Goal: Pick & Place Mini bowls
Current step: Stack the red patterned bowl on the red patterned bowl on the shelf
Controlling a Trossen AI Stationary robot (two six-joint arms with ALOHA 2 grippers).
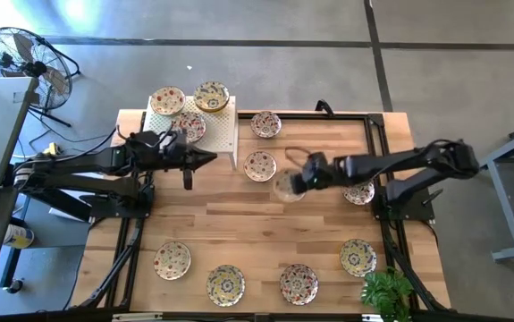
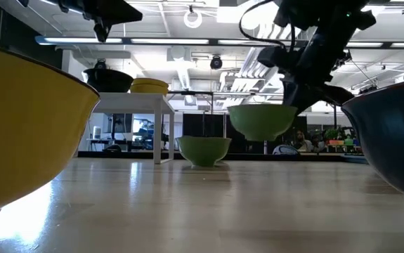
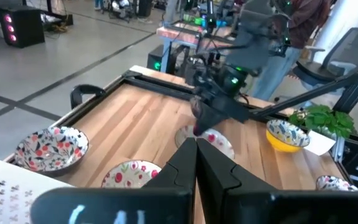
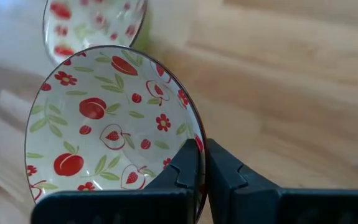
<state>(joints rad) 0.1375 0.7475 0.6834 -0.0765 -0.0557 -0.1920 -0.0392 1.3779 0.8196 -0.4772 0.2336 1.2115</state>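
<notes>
R gripper (image 1: 299, 179) near centre of the wood surface (image 1: 239, 228), jaws pinched shut on the rim of one mini bowl (image 1: 287, 186). R wrist view: fingers (image 4: 194, 163) clamp the bowl's edge, cream inside w/ red fruit + green leaves (image 4: 107, 127). Low view shows that bowl (image 2: 261, 119) hanging clear of the surface, green outside, under the R gripper (image 2: 296, 98). A 2nd bowl (image 1: 260, 165) sits on the surface just left and far of the held one; seen also in low view (image 2: 204, 150) and R wrist view (image 4: 94, 18).

L gripper (image 1: 205, 158) hovers beside the white riser (image 1: 225, 130) at far left, jaws closed together, nothing in them; L wrist view shows its fingers (image 3: 194, 163) touching, pointing toward the R arm.

Other bowls:
- 4 on the riser (image 1: 167, 99) (image 1: 211, 96) (image 1: 189, 126), 2 of them stacked
- 1 on the surface just right of the riser (image 1: 265, 123)
- 1 at right edge, partly under the R arm (image 1: 359, 192)
- 4 along the near edge (image 1: 172, 260) (image 1: 226, 284) (image 1: 299, 283) (image 1: 358, 257)

Misc: plant (image 1: 387, 293) at near right corner, fan (image 1: 15, 55) on floor far left. Person partly visible past the far side in L wrist view (image 3: 303, 18).
</notes>
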